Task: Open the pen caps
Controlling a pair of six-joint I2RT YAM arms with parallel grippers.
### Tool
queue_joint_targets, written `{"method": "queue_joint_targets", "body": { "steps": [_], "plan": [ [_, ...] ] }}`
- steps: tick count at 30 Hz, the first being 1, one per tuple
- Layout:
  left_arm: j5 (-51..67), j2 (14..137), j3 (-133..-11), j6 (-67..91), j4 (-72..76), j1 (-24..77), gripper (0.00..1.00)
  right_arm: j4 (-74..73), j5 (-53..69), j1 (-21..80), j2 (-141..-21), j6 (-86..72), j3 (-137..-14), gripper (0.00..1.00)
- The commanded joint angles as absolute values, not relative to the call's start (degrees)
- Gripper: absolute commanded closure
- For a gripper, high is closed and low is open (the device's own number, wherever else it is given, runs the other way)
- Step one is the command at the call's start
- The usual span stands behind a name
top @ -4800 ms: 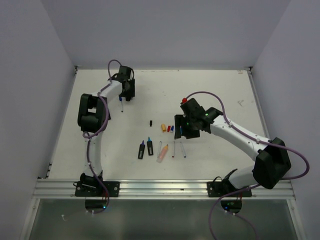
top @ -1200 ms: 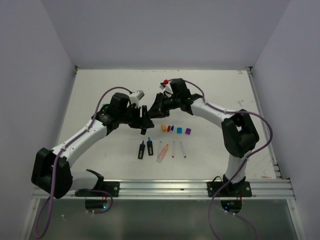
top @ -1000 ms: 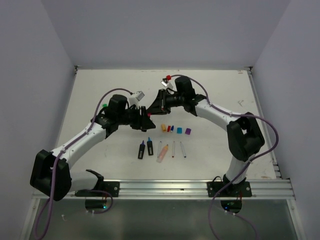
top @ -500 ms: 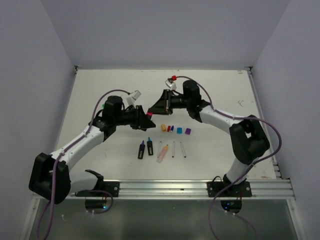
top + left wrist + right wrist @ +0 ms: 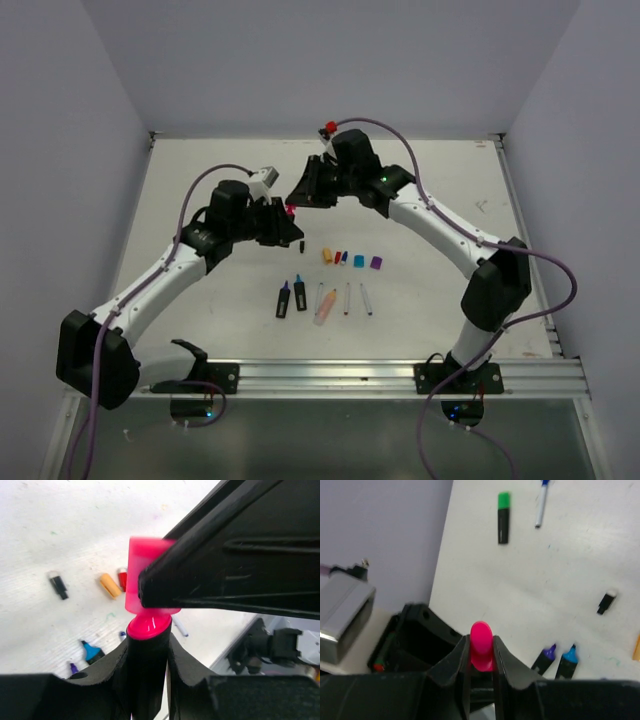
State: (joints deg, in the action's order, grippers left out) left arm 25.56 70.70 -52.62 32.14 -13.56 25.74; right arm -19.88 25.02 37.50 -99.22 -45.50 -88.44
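Pinching the pink cap (image 5: pixel 481 634) midair in your right gripper (image 5: pixel 481 649), you are clamping its barrel (image 5: pixel 147 680) in the left gripper (image 5: pixel 148 652); loose caps (image 5: pixel 358 260) are lying below, a green-capped highlighter (image 5: pixel 503 519) is waiting.

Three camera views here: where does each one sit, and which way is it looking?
Top view: above and behind, looking down on the table; both arms show.
Left wrist: on the left arm, looking along the left end effector at its pink marker.
Right wrist: on the right arm, looking down past the right end effector, shut on the pink cap.
Shared: both wrist views show that cap and the blue marker.
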Motion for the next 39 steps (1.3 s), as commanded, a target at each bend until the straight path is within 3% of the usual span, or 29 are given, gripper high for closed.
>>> {"method": "queue_joint_targets", "body": {
  "steps": [1,8,14,19,39],
  "plan": [
    [8.2,69.9,-55.6,28.9,-23.5,26.3,1.0,-45.1,3.4,41.4,-102.9,-38.9,-100.0,1.0],
    [-2.0,67.7,-54.1,27.6,-25.8,26.3,1.0,-51.9,-0.6,42.5,-105.4,-38.8,-105.1,1.0],
    [-5.2,70.3,-52.0,26.5,-30.5,26.3,1.0,-51.9,2.3,36.7,-104.3,-36.9,-98.5,1.0],
    [-3.1,68.6,-44.0,26.9,-28.5,26.3,1.0,-47.6,12.7,32.9,-106.2,-31.5,-94.9,1.0],
    [10.7,73.7,-32.1,36.9,-17.0,26.4,0.99,-46.8,20.2,35.1,-122.7,-32.8,-102.5,0.98]
  ]
}}
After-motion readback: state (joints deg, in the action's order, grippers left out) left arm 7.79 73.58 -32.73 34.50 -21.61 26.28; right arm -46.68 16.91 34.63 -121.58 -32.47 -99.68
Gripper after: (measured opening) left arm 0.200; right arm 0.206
